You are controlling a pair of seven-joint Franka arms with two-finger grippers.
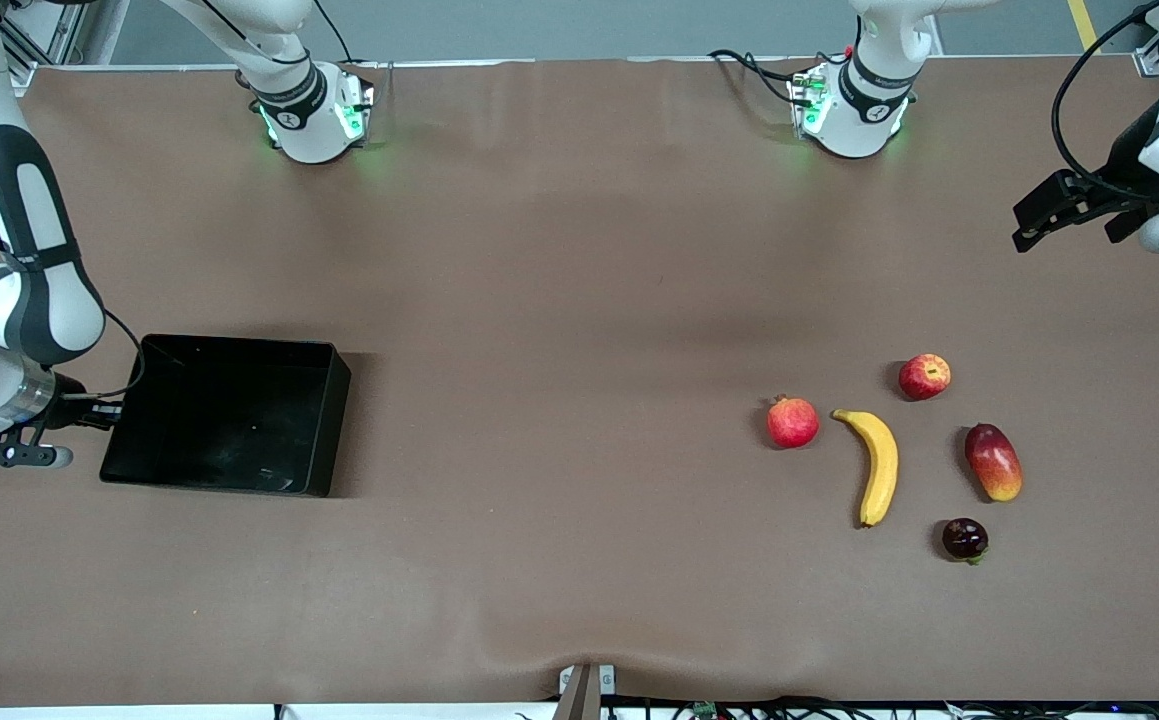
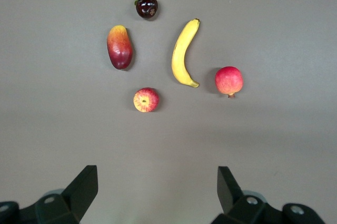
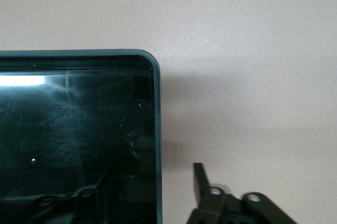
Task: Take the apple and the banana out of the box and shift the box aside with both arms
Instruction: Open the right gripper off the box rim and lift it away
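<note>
box (image 1: pixel 229 415) empty, at right arm's end of counter (image 1: pixel 559 300) | apple (image 1: pixel 924 376), banana (image 1: pixel 874 465) out on counter, left arm's end | right claw (image 1: pixel 89 412) straddling box wall, loosened, likely letting go | left claw (image 1: pixel 1049 215) spread, waiting

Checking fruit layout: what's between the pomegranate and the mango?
The banana lies between the pomegranate and the mango, touching neither; front view and left wrist view both show it.
</note>
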